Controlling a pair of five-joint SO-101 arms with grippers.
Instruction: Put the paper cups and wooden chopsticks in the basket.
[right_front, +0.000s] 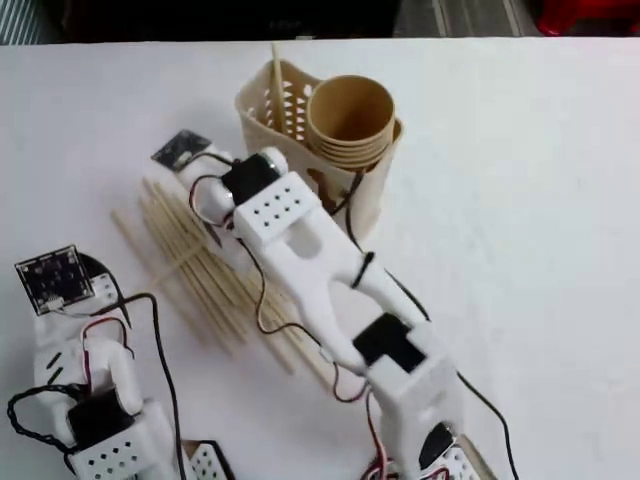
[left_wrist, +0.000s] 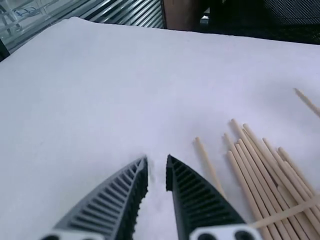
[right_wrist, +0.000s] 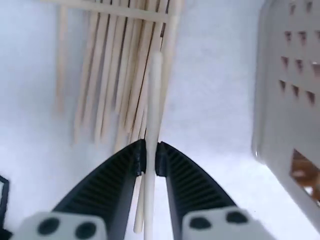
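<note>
Beside basket (right_wrist: 285, 100), right end effector (right_wrist: 150, 152) pinching one chopstick (right_wrist: 154, 100) over pile (right_wrist: 115, 65); left end effector (left_wrist: 156, 167) narrowly parted, empty

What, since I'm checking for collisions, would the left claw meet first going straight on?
Probably only the bare white tabletop: the left claw points at open surface; the pale wooden chopsticks lie off to one side.
</note>
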